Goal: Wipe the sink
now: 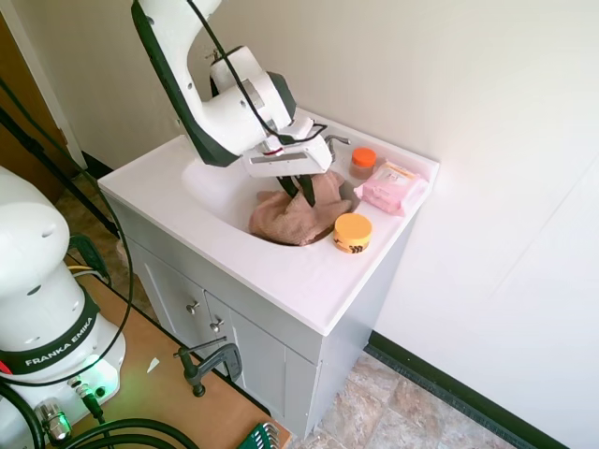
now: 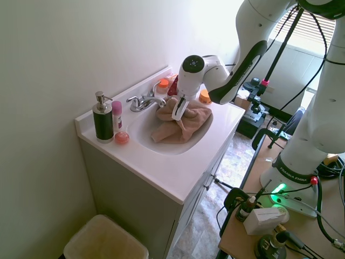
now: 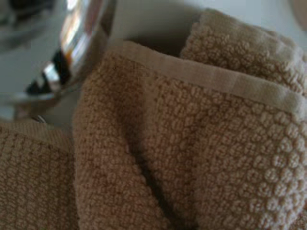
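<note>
The sink (image 1: 217,187) is a glossy white oval basin set in a white vanity top (image 1: 281,276). A tan textured cloth (image 1: 292,219) lies bunched in the basin's right half, near the orange-lidded tub. My gripper (image 1: 299,190) points down into the cloth, its dark fingers shut on a raised fold. In the second exterior view the cloth (image 2: 182,124) rises to the gripper (image 2: 180,109) just beside the chrome faucet (image 2: 142,101). In the wrist view the cloth (image 3: 192,143) fills the picture, with blurred chrome of the faucet (image 3: 76,43) at one corner. The drain is hidden under the cloth.
On the vanity by the wall stand an orange-capped jar (image 1: 363,161) and a pink wipes pack (image 1: 391,187); a round orange-lidded tub (image 1: 353,232) sits at the basin's rim. At the other end are a dark soap dispenser (image 2: 102,117) and a pink bottle (image 2: 117,114). A bin (image 2: 105,240) stands on the floor.
</note>
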